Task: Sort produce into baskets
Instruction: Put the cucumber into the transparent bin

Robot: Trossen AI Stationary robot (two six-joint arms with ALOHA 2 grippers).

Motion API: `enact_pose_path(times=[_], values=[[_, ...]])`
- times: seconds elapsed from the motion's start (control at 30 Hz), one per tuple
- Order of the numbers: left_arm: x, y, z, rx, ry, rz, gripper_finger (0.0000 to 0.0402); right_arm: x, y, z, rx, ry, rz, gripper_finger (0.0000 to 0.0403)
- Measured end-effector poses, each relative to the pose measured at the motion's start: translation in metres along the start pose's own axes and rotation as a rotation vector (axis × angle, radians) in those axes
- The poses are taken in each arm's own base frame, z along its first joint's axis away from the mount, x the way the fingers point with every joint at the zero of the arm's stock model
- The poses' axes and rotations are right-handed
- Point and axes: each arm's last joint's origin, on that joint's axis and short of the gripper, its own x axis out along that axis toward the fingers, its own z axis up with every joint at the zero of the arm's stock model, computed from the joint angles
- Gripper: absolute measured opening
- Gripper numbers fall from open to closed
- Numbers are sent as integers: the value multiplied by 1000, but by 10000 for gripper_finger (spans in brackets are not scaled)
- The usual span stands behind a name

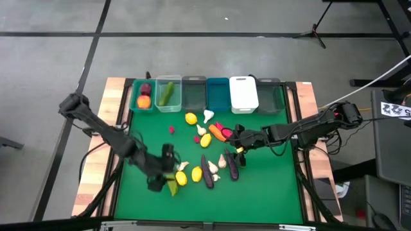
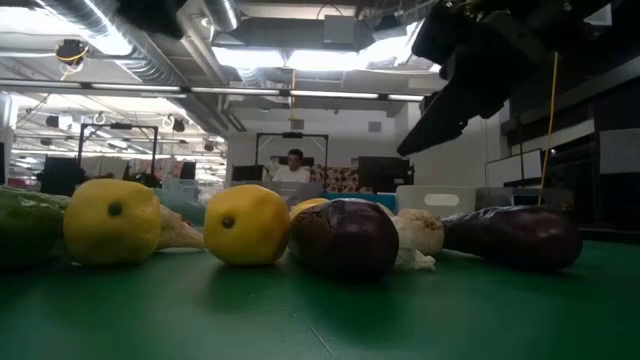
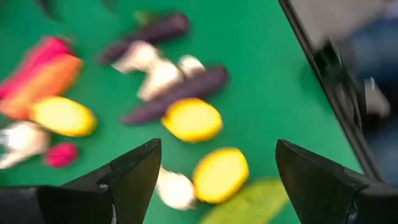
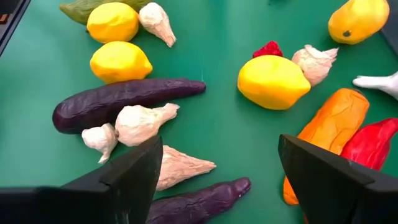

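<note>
The produce lies loose on the green mat (image 1: 257,192): lemons (image 1: 191,119), garlic (image 1: 208,116), a carrot (image 1: 217,134), a red pepper (image 1: 226,133) and eggplants (image 1: 209,175). The baskets (image 1: 218,94) stand in a row at the far edge. The teal one (image 1: 142,96) holds two round pieces, and the clear one (image 1: 168,95) holds a cucumber. My left gripper (image 1: 168,167) hangs open above a lemon (image 3: 219,174), a garlic (image 3: 176,190) and a green piece (image 3: 249,202) at the near left. My right gripper (image 1: 235,141) hangs open above a garlic (image 4: 180,167) and an eggplant (image 4: 199,202), beside the carrot (image 4: 329,130).
The grey (image 1: 193,93), blue, white (image 1: 243,94) and dark green (image 1: 270,96) baskets show nothing inside. Wooden table strips (image 1: 96,173) flank the mat. Bare mat lies at the near right and along the left. A person sits far off in the room behind (image 2: 293,168).
</note>
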Motion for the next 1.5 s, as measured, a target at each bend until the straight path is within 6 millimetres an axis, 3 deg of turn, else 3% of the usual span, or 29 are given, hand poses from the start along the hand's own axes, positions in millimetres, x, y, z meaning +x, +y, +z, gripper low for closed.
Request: enact_pose_path(times=[0.2, 0.6, 1.07, 1.17, 1.5], values=[[34, -24, -19, 156, 163, -87, 310, 0, 0, 0, 19, -1, -1, 319], [65, -29, -47, 441, 399, -146, 310, 0, 0, 0, 41, -4, -17, 319], [104, -26, -58, 473, 452, -199, 307, 0, -1, 0, 41, -1, -35, 319], [105, -26, -58, 463, 458, -203, 284, 0, -1, -1, 41, 2, -40, 319], [107, -20, -57, 358, 468, -171, 151, 0, -2, -1, 38, -5, -78, 319]])
